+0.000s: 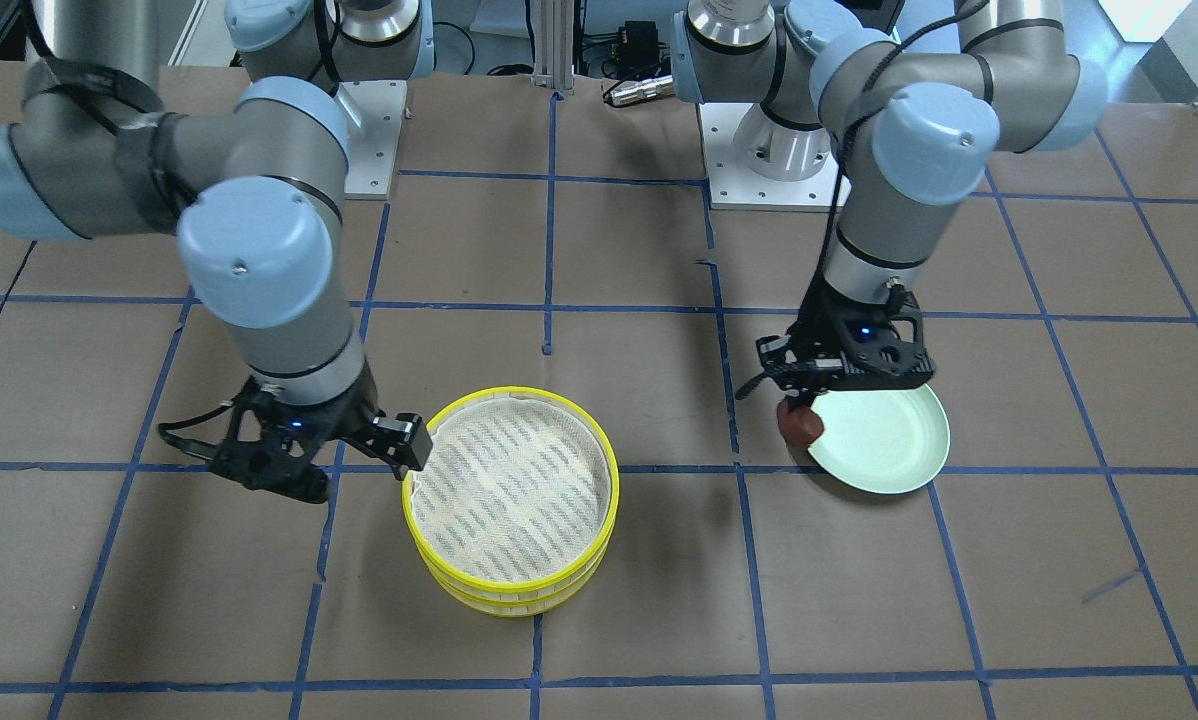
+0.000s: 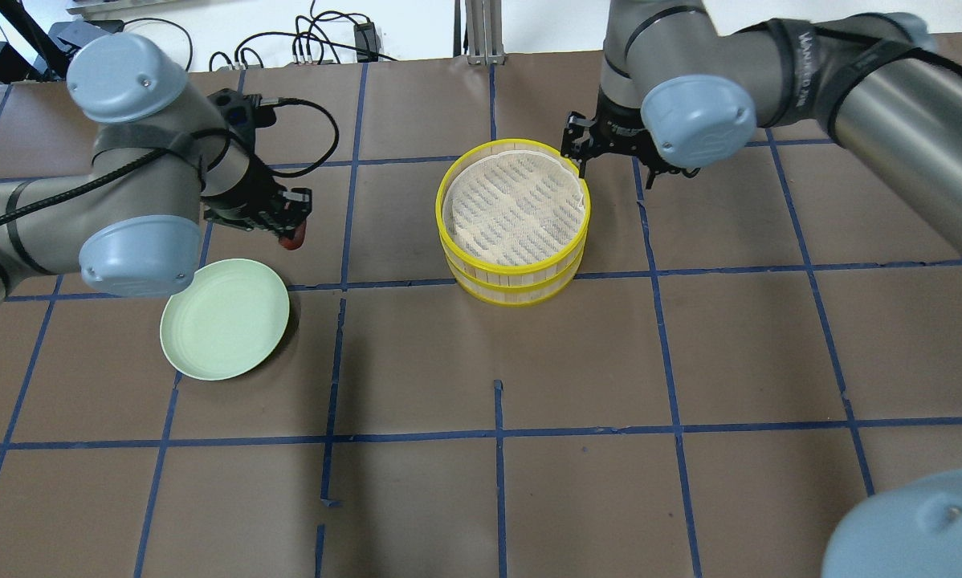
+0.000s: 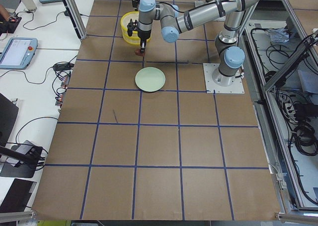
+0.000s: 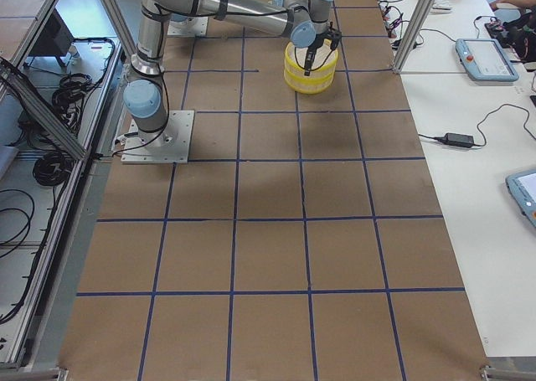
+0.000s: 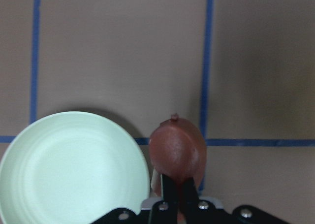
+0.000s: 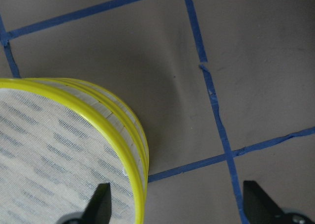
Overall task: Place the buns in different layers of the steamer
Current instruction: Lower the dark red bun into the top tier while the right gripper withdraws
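My left gripper (image 5: 177,184) is shut on the glossy reddish-brown bun (image 5: 177,147) and holds it above the table, just beside the pale green plate's (image 5: 69,170) rim. The bun also shows in the front view (image 1: 800,424) and the overhead view (image 2: 291,238). The two yellow-rimmed steamer layers (image 2: 515,217) stand stacked, and the top liner (image 1: 509,490) is bare. My right gripper (image 6: 177,204) is open at the stack's rim (image 6: 123,135), with one finger over the liner and one outside. The white bun is not in view.
The green plate (image 2: 224,319) lies bare on the brown paper table with blue tape gridlines. Both arm bases (image 1: 769,150) stand at the robot's side of the table. Cables lie past the far table edge (image 2: 320,48).
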Controlling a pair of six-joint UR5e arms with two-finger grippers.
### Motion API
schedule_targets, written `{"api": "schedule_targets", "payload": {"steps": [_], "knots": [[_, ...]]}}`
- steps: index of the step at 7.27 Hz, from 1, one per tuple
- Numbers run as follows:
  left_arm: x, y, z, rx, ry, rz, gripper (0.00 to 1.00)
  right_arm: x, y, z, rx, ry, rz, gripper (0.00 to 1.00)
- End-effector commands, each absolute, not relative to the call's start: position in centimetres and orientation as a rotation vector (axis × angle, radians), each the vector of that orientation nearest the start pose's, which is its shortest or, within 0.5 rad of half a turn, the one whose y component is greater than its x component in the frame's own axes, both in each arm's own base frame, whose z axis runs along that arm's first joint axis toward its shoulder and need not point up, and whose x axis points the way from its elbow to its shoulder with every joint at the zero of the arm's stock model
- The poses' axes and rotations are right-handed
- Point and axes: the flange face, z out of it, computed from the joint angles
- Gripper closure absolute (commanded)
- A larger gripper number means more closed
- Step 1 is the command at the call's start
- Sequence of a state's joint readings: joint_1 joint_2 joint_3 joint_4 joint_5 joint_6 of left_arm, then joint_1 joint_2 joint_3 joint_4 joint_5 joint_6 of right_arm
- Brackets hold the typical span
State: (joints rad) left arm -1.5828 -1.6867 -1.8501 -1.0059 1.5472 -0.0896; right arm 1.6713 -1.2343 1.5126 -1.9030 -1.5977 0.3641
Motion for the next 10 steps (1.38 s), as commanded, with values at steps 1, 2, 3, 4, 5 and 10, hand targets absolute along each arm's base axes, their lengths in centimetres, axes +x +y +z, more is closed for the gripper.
{"api": "schedule_targets", "payload": {"steps": [1, 2, 3, 4, 5, 10], "knots": [[-26.0, -52.8, 37.2, -0.384, 3.273, -0.288, 0.88, 12.6, -57.9, 45.2, 0.281, 3.099, -0.126, 0.0], [-30.6, -52.9, 37.0, -0.517, 3.309, -0.28, 0.88, 12.4, -54.9, 49.1, 0.228, 3.121, -0.065, 0.0], [-34.3, -53.3, 36.3, -0.565, 3.345, -0.292, 0.63, 12.8, -52.7, 51.4, 0.206, 3.122, -0.047, 0.0], [-35.2, -54.1, 34.7, -0.661, 3.339, -0.287, 0.27, 12.8, -52.4, 51.1, 0.199, 3.129, -0.029, 0.0], [-35.3, -54.5, 33.7, -0.673, 3.332, -0.273, 0.0, 13.0, -52.3, 50.6, 0.135, 3.127, 0.005, 0.0], [-33.9, -54.8, 35.2, -0.34, 3.328, -0.371, 0.0, 12.9, -52.4, 50.6, 0.055, 3.12, 0.005, 0.0]]}}
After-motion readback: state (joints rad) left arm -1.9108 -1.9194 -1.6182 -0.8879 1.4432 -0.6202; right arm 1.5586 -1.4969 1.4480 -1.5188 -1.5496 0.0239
